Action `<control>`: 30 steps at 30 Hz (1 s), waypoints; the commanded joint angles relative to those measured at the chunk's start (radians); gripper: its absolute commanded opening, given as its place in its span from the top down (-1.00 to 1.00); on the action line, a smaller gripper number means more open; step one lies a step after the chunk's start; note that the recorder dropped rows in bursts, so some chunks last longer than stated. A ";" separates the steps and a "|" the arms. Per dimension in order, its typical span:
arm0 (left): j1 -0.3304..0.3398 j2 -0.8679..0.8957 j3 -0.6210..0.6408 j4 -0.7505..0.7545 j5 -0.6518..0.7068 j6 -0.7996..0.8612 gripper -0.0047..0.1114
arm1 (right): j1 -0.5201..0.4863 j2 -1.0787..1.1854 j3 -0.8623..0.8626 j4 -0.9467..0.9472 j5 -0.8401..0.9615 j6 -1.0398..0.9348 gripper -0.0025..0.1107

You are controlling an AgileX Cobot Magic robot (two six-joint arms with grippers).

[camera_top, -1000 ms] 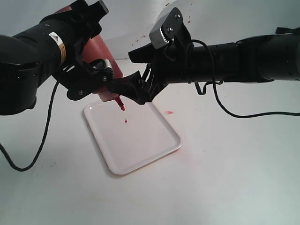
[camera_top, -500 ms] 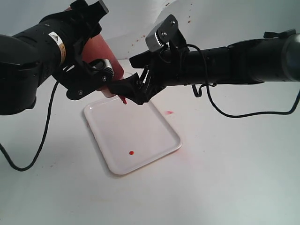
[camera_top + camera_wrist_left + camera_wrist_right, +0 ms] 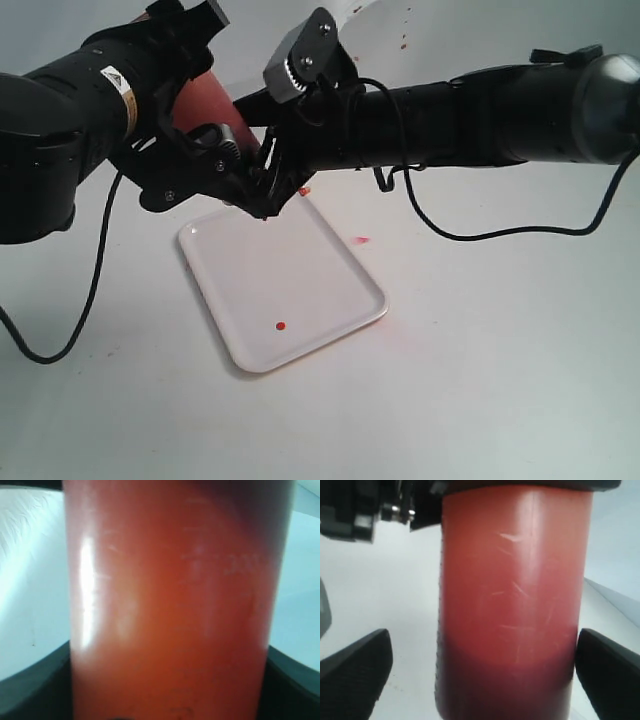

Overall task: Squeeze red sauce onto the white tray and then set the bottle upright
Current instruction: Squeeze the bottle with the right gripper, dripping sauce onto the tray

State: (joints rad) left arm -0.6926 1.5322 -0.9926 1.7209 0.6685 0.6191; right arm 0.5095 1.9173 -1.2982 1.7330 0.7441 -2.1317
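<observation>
The bottle (image 3: 205,100) hangs tilted over the far corner of the white tray (image 3: 330,270), and my left gripper (image 3: 215,165) is shut on its red-brown body (image 3: 170,600). My right gripper (image 3: 265,190) reaches across and stands open around the same bottle (image 3: 512,605). One finger (image 3: 607,670) lies at the bottle's side. The other finger (image 3: 355,670) stands well apart from it. The nozzle is mostly hidden behind the right fingers. One round drop of red sauce (image 3: 281,326) lies on the tray near its front edge.
A faint pink smear (image 3: 361,240) marks the white table to the right of the tray. A black cable (image 3: 90,300) loops down from the left arm, another cable (image 3: 470,225) from the right arm. Red specks dot the back wall (image 3: 403,40).
The right gripper has moved left and now straddles the bottle. A falling red drop has landed on the tray. The nozzle is now mostly hidden behind the fingers.
</observation>
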 commanded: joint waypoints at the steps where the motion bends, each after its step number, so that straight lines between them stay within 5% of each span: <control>1: -0.007 -0.008 -0.014 0.023 0.005 -0.010 0.92 | 0.029 -0.003 -0.007 0.011 -0.101 -0.010 -0.63; 3: -0.007 -0.008 -0.014 0.023 0.005 -0.010 0.92 | 0.029 -0.003 -0.007 0.011 -0.107 -0.010 -0.50; 10: -0.007 -0.008 -0.014 0.023 0.005 -0.010 0.92 | 0.029 -0.003 -0.007 0.011 -0.109 -0.010 0.87; 11: -0.007 -0.008 -0.014 0.023 0.005 -0.010 0.92 | 0.029 -0.003 -0.007 0.011 -0.112 -0.010 0.95; 30: -0.007 -0.008 -0.014 0.023 0.005 -0.010 0.92 | 0.029 -0.003 -0.007 0.011 -0.112 -0.010 0.94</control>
State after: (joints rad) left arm -0.6926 1.5322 -0.9926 1.7209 0.6590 0.6211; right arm 0.5373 1.9173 -1.2982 1.7381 0.6329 -2.1317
